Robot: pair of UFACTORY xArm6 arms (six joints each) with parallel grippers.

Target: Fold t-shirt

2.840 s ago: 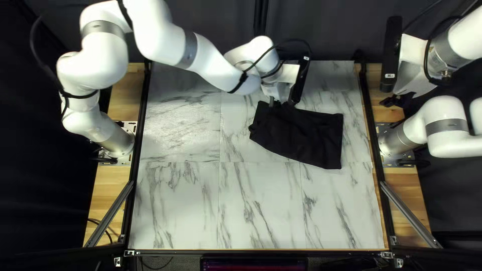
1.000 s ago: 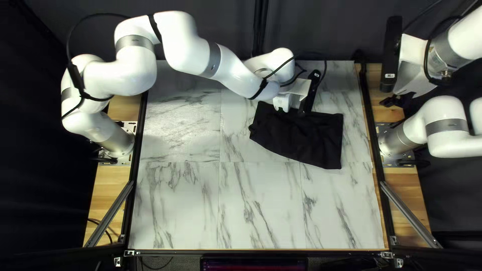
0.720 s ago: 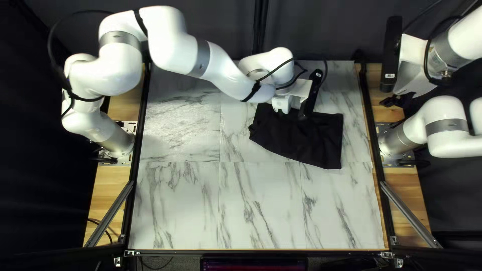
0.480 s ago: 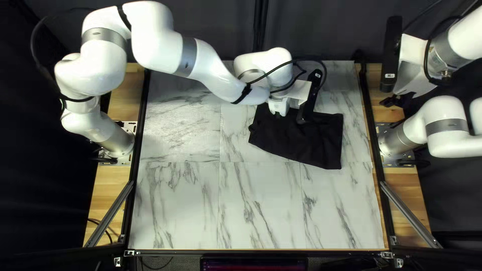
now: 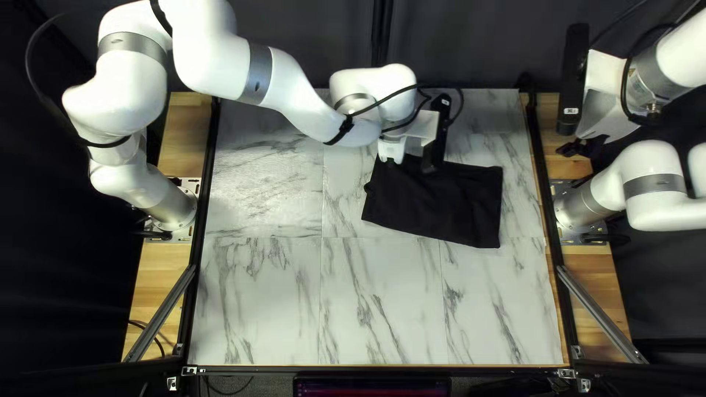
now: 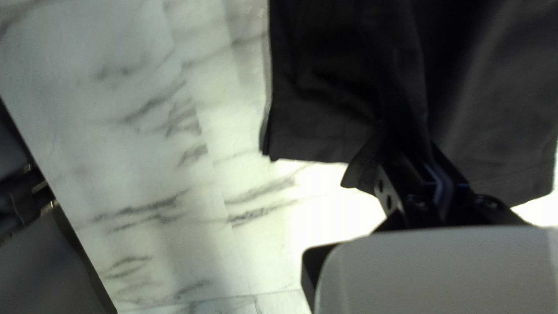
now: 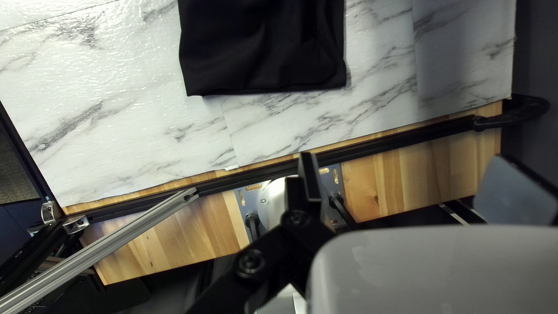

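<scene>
While the folded black cotton t-shirt (image 5: 441, 201) lies flat on the white marble-patterned desk (image 5: 331, 298), it sits right of centre in the top left view, nearer the far edge than the near one, as a rough rectangle whose near edge slants down toward the right. At its far edge, the white left arm (image 5: 220, 60) reaches across from its base, and the left gripper (image 6: 425, 174) comes down onto the cloth near the shirt's far left corner. In the left wrist view its black fingers (image 6: 392, 187) are pressed together with a raised fold of the black fabric pinched between them, the cloth lifting slightly off the desk at that spot while the rest stays down. Beside the grasp, one shirt corner ends just short of a seam between the marble tiles. Well apart from the shirt, the white right arm (image 5: 645, 187) is drawn back at the desk's right edge; the right gripper (image 7: 405, 170) hangs over the wooden border (image 7: 414, 174) with its fingers closed together and nothing between them.
</scene>
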